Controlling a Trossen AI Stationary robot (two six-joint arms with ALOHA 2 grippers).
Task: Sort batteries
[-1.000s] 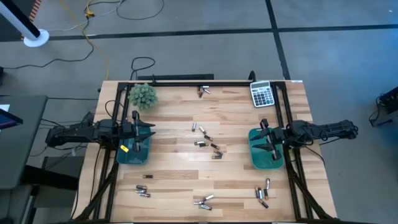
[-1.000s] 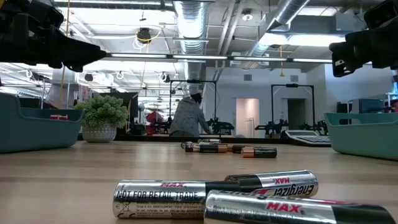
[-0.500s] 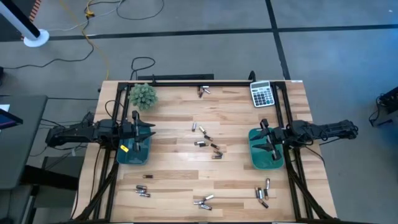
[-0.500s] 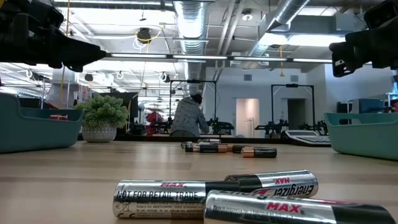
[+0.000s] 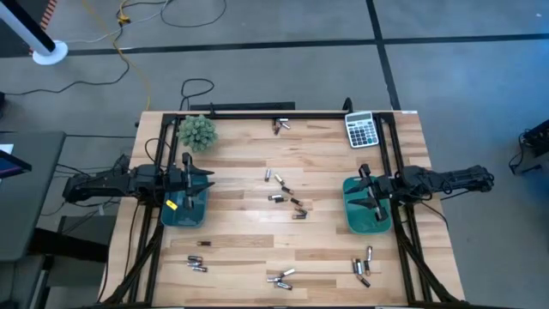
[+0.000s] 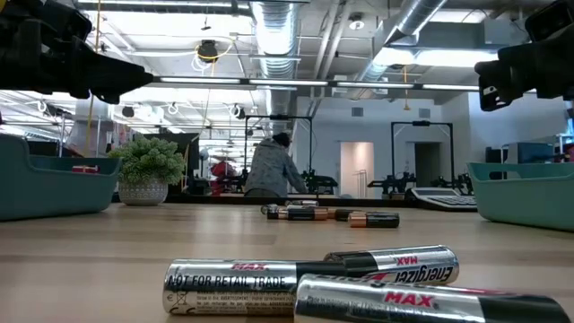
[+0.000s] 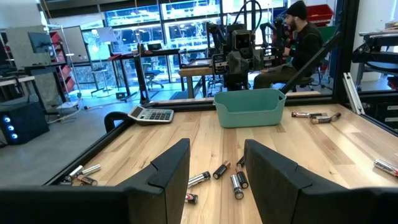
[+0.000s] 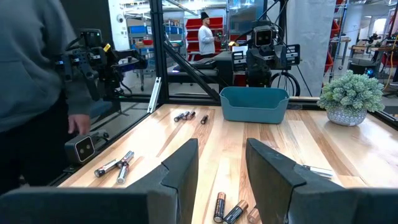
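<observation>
Small cylindrical batteries (image 5: 285,198), some silvery, some dark and coppery, lie loose in clusters across the pale wooden plank bench (image 5: 240,232): one group at the middle, another at the far edge beside the frame, and more along the near edge, where three silver cells fill the low view's foreground. None is held, and the sorting looks barely under way. A red-tipped cell appears to show over the rim of the left teal plastic bin (image 5: 184,210) in the low view, though its place inside cannot be made out.

The left claw (image 5: 186,176) hovers over that bin at the bench's left side, its two dark fingers (image 7: 166,171) parted with nothing between them. The right claw (image 5: 371,189) hangs likewise over the right teal plastic bin (image 5: 367,215), fingers spread and empty. Both arms sit pulled back above their own bins, probably a waiting pose that leaves the scattered cells in clear sight.

A grey calculator (image 5: 361,130) rests at the far right corner, and a small frosted green potted plant (image 5: 197,131) at the far left. Beyond the bench, a person in a grey top (image 6: 270,169) stands in the workshop.
</observation>
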